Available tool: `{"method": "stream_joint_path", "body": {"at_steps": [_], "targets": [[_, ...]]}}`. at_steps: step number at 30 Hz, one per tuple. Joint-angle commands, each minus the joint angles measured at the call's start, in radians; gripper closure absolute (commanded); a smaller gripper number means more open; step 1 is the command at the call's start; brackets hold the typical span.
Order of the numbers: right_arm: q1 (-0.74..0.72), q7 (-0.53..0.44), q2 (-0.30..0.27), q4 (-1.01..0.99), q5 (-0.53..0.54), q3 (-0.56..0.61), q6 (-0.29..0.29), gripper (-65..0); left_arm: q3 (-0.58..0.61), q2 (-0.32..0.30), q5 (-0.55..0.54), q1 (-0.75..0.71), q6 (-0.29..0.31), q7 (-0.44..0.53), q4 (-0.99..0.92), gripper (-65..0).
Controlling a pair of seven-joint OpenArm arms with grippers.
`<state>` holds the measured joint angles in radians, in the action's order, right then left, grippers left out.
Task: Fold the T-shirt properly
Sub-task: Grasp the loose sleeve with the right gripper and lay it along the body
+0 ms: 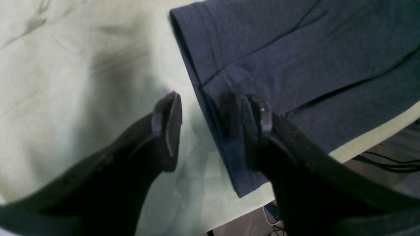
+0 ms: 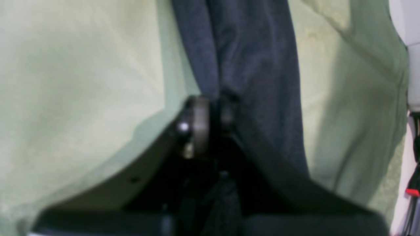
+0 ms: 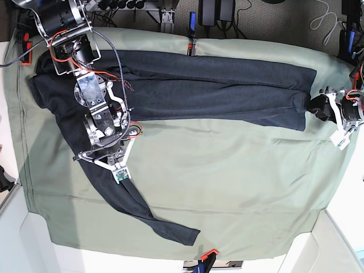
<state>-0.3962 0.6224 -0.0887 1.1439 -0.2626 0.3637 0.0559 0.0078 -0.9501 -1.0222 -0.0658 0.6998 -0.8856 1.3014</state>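
My right hand [image 2: 213, 114] is closing on a bunched sleeve of the shirt [image 3: 216, 91], which lies spread over the bench [image 3: 239, 187] between both hands. My left hand [image 1: 213, 121] stands part open, one finger [image 1: 254, 127] hovering over the cuff, gripping nothing.

The right gripper [image 2: 213, 114] is blurred. Below it, its fingertips sink into the T-shirt [image 2: 252, 59].

You will find nothing legible here: no text, label, brand or number shows on anything in these views.
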Motion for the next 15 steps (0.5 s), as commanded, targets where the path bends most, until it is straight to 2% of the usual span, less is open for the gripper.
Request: {"method": "stream_joint_path", "body": {"at_steps": [1, 6, 8, 11, 15], "targets": [[-0.027, -0.014, 0.003, 0.018, -0.010, -0.005, -0.013, 0.0, -0.012, -0.028, -0.008, 0.016, -0.002, 0.013, 0.008, -32.2], [-0.006, 0.009, 0.003, 0.117, 0.007, -0.001, -0.019, 0.0, -0.026, -0.029, 0.013, 0.016, -0.002, 0.014, 0.009, -32.2], [0.020, 0.034, 0.003, 0.204, 0.029, -0.001, -0.042, 0.0, -0.050, -0.029, 0.013, 0.016, -0.002, 0.013, 0.009, -32.2], [0.087, 0.083, 0.003, 0.348, 0.072, 0.000, -0.072, 0.0, -0.093, -0.029, 0.009, 0.016, -0.002, 0.013, 0.009, -32.2], [0.218, 0.092, 0.003, 0.510, 0.080, 0.000, -0.102, 0.0, -0.133, -0.029, 0.009, 0.016, -0.002, 0.013, 0.009, -32.2]]}}
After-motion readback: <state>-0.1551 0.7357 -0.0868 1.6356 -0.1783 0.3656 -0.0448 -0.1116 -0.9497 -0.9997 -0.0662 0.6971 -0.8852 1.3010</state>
